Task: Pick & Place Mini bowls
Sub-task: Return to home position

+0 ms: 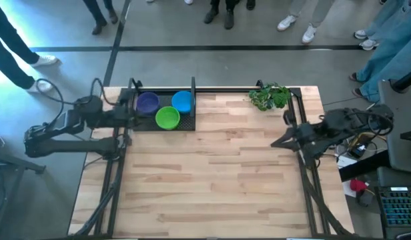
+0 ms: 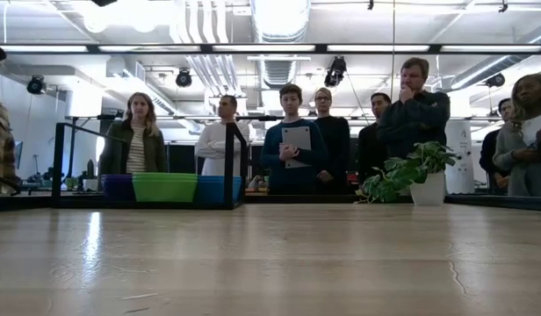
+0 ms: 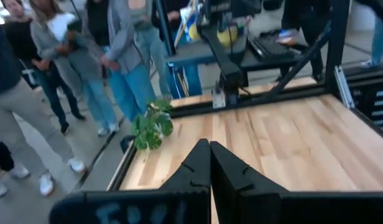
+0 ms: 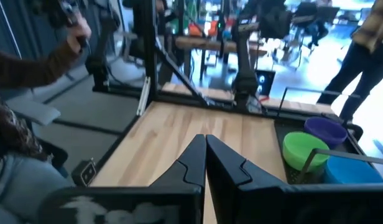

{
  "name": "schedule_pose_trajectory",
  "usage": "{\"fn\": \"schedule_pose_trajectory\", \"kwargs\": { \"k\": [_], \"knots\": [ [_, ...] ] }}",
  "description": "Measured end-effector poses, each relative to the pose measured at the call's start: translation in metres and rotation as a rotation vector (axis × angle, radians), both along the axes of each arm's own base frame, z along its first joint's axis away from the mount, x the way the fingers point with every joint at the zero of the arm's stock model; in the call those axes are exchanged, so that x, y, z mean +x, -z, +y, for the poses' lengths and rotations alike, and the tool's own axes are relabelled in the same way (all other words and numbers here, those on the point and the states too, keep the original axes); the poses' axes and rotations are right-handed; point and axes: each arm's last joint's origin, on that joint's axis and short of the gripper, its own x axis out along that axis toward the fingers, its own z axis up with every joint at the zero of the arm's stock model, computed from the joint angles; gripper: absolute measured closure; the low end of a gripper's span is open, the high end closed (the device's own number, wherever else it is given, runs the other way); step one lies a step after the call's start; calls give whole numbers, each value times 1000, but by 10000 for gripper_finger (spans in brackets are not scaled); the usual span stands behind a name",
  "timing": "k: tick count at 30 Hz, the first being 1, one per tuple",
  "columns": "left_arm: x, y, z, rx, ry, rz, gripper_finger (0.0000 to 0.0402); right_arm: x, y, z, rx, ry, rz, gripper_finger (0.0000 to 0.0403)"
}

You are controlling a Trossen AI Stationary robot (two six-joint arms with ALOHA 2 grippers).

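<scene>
Left pincer (image 3: pixel 209 148): fingers pressed together, empty, at the left edge of the table (image 1: pixel 212 180). Right pincer (image 4: pixel 205 138): likewise closed, empty, at the right edge. Purple bowl (image 1: pixel 147 102), green bowl (image 1: pixel 167 118) and blue bowl (image 1: pixel 182 101) sit on the black shelf (image 1: pixel 187 125), close beside the left pincer and well apart from the right. No loose bowl shows; placing judged complete, only parking left.

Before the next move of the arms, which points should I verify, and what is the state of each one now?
1. Left hand empty, fingers shut: ok.
2. Right hand empty, fingers shut: ok.
3. Small round plastic purple bowl, lime green bowl and blue bowl on the black metal shelf: ok.
4. Left hand apart from the shelf: cannot tell; they are close in the high view.
5. Leafy green plant in white pot upright: ok.
</scene>
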Motion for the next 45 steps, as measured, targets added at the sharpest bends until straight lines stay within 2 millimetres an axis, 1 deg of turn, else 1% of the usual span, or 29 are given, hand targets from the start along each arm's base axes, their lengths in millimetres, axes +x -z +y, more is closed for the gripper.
{"fn": "schedule_pose_trajectory", "kwargs": {
  "k": [3,8,12,13,18,20,25,28,35,42,45],
  "knots": [
    [-12,5,-2,0,-1,-35,401,-13,8,-5,30,3,-46,395],
    [-26,12,-5,-14,10,-86,401,-34,18,-12,70,8,-103,395],
    [-33,17,-9,-11,87,-131,401,-49,26,-18,90,8,-149,395],
    [-36,16,-10,-3,103,-165,401,-53,28,-19,100,9,-158,395],
    [-53,18,-14,18,113,-273,401,-69,36,-25,132,9,-208,395],
    [-55,24,-14,10,114,-258,401,-75,38,-27,139,9,-229,395],
    [-66,25,-16,12,116,-310,401,-89,46,-32,156,7,-283,395],
    [-68,29,-16,10,116,-304,401,-97,50,-34,165,6,-311,395],
    [-79,30,-19,18,117,-341,402,-111,61,-39,188,7,-374,395],
    [-88,31,-20,27,117,-375,402,-109,62,-39,179,27,-364,395],
    [-89,32,-20,28,117,-372,402,-110,62,-40,181,29,-369,395]
  ]
}}
